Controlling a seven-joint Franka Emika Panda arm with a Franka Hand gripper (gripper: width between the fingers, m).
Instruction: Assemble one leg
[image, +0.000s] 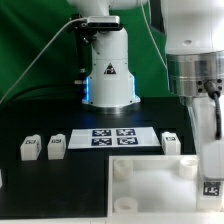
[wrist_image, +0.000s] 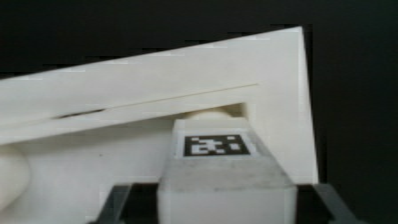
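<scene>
My gripper (image: 211, 160) is shut on a leg (image: 212, 183), a white post with a black-and-white tag on its face, held upright over the exterior view's right side of the wide white board (image: 150, 192). In the wrist view the leg (wrist_image: 219, 165) sits between my dark fingers (wrist_image: 135, 206), tag facing the camera, with the board (wrist_image: 125, 115) just behind it. I cannot tell whether the leg's lower end touches the board. Two more legs (image: 28, 148) (image: 56, 146) lie at the exterior view's left, and another leg (image: 170, 142) lies behind the board.
The marker board (image: 110, 137) lies between the robot base (image: 107, 75) and the white board. The white board has round corner sockets (image: 122, 168) (image: 186, 168). The table is black, with a green backdrop behind.
</scene>
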